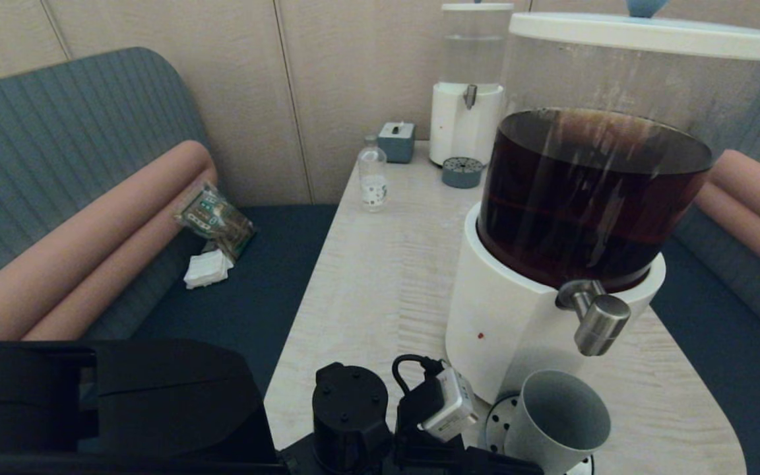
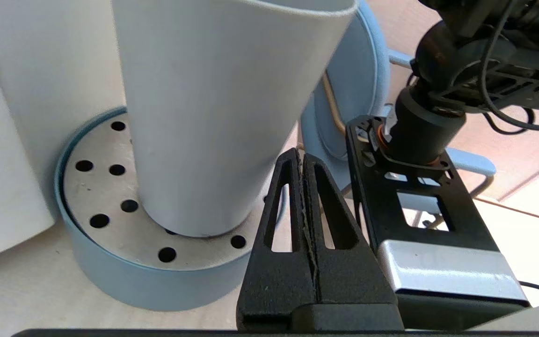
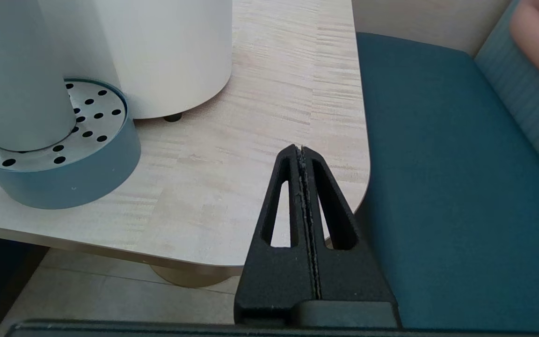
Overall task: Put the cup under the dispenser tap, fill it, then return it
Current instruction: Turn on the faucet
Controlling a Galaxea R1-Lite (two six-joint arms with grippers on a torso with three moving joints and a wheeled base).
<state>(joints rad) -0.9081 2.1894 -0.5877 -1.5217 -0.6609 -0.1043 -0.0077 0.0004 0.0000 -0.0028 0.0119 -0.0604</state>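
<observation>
the cup (image 1: pixel 555 422) stands on the perforated drip tray (image 2: pixel 110 220) at the foot of the big white-based dispenser (image 1: pixel 505 323), more or less beneath the dispenser tap (image 1: pixel 594 316), so the placing step looks done to me. in the head view the cup's mouth leans a little toward me and sits slightly to the left of the spout, so i judge the alignment as close rather than certain. what i can see of the cup's inside looks pale and dry, with no dark liquid showing, and nothing runs from the spout. so i reckon the filling is yet to come, and the return after that: the knob has to be worked, the cup filled, then carried back.

my left gripper (image 2: pixel 303 161) hangs just beside the cup, low by the tray's edge, its two fingers pressed flat together with nothing between them. the tips sit close to the cup's wall, but i cannot tell whether they touch it.

my right gripper (image 3: pixel 300 152) hovers at the near corner of the table (image 3: pixel 260 140), apart from the tray and the cup, with the blue seat (image 3: pixel 438 187) beyond it. its fingers are also closed tight on each other, holding nothing.

neither of my hands has the cup or the tap at this moment.
</observation>
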